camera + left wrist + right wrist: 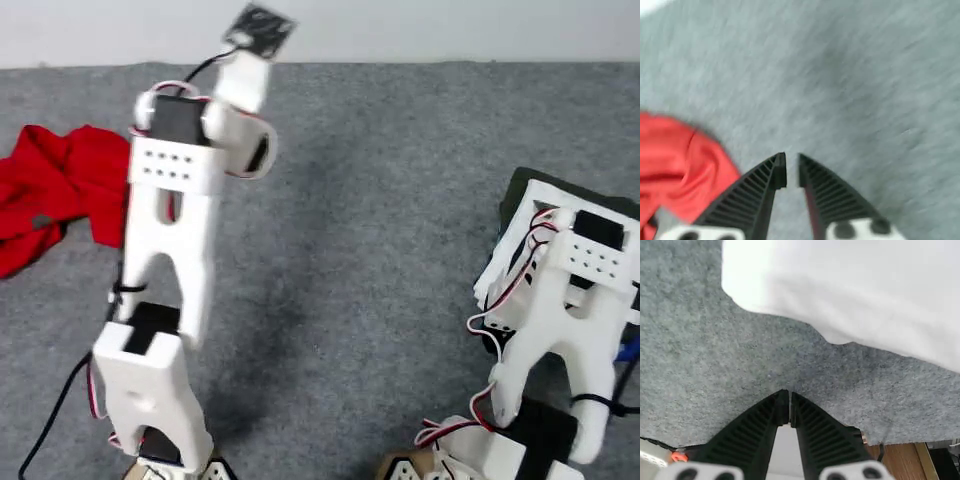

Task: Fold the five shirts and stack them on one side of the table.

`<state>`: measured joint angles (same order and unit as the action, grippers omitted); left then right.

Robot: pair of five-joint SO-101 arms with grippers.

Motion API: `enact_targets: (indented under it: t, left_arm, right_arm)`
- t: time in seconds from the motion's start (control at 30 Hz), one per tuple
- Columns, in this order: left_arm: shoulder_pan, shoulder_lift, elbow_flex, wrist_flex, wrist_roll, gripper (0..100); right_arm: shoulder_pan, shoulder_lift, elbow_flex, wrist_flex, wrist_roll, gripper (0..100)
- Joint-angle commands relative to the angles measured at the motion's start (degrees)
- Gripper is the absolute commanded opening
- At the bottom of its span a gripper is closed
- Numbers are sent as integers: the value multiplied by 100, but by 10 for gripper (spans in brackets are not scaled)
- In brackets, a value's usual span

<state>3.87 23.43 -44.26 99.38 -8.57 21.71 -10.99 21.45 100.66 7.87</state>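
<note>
Red shirt [60, 190]: lies crumpled and unfolded at about 9 to 10 o'clock on the counter [400, 200], reaching the 9 o'clock edge of the high view. The heap's long axis slants roughly from 8 o'clock up toward 2 o'clock. I cannot make out which end is collar and which is hem.

Red shirt, seen from the left wrist: a rumpled red fold [680, 165] lies just beside the tool's fingers but does not touch them.

Left arm [170, 230]: stands at 7 o'clock and stretches up the counter toward 11 o'clock, its upper part alongside the red shirt's inner edge.

Left tool [788, 167]: the jaws are barely parted, with a thin slit of grey counter showing between the tips. They pinch nothing and hang over bare felt.

Right arm [570, 300]: folded back on itself at 3 to 4 o'clock, over the counter's side.

Dark cloth [515, 195]: a dark piece lies flat at 3 o'clock, mostly hidden under the right arm. I cannot tell its long axis.

White cloth [865, 290]: smooth and flat on the grey felt just ahead of the right tool. One rounded corner shows, and its near edge runs slantwise across the tool's line. I cannot tell which way its length runs.

Right tool [790, 407]: the jaws are pressed together at the tips and hold nothing, poised above the felt near the counter's edge.

Wooden floor [900, 460]: shows past that counter edge.
</note>
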Motion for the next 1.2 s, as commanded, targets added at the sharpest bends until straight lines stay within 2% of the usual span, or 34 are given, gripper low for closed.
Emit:
enact_targets:
  t: [0.0, 0.1, 0.23, 0.4, 0.9, 1.0, 1.13, 1.17]
  left_arm:
    - [-818, -44, 321, 105, -448, 148]
    - [-1442, 26, 585, 97, -1037, 187]
    - [-1908, 545, 998, 79, -1873, 201]
    - [-2338, 1618, 822, -334, -1934, 203]
    - [-2180, 3982, -1402, -246, -1890, 196]
    - [-2066, 4229, -1859, -97, -1785, 141]
    - [-1837, 4369, -2255, 123, -1785, 8]
    - [-1793, 4334, -2273, 132, -1776, 16]
  right_arm:
    - [-48, -251, -44, 233, -53, 9]
    - [-57, -251, -44, 224, -53, 9]
    - [-57, -251, -44, 215, -53, 9]
    - [-57, -251, -44, 215, -53, 9]
    - [-57, -251, -44, 224, -53, 9]
    - [-57, -251, -44, 224, -53, 9]
    - [-66, -251, -44, 215, -53, 9]
    - [-66, -251, -53, 215, -53, 9]
